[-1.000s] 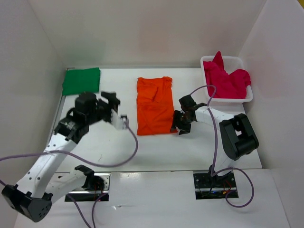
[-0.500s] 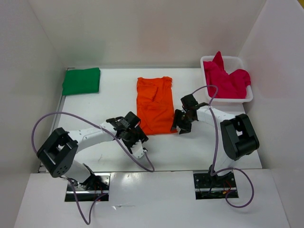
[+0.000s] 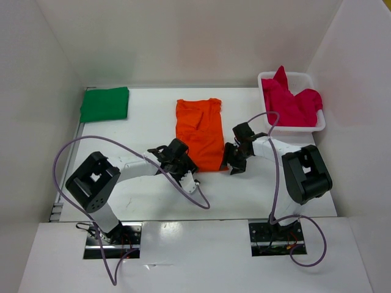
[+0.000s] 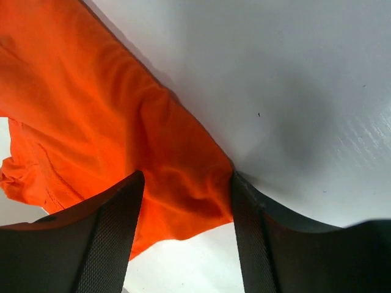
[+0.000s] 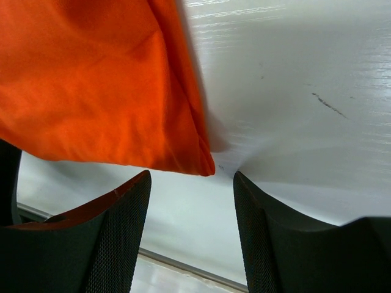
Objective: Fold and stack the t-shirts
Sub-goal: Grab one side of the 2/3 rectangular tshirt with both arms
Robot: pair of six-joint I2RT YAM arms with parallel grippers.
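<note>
White tabletop (image 3: 140, 125) held the orange shirt (image 3: 198, 134) at its middle, and my left gripper (image 4: 186, 183) and right gripper (image 5: 190, 180) stood open at its near corners, apparently not yet pinching, so I needed deep, even bites.

Left arm (image 3: 137, 168): white tubular links joined by bulky black joint housings. Right arm (image 3: 272, 146): same build and colours. Lilac cable (image 3: 269, 112) on each arm, exposed, in loose loops clear of the links. Each arm is mounted on a shiny metal base plate (image 3: 256, 244). Fingers (image 4: 113, 238): black, broad, with a fine woven texture on their faces. No markings legible.
</note>
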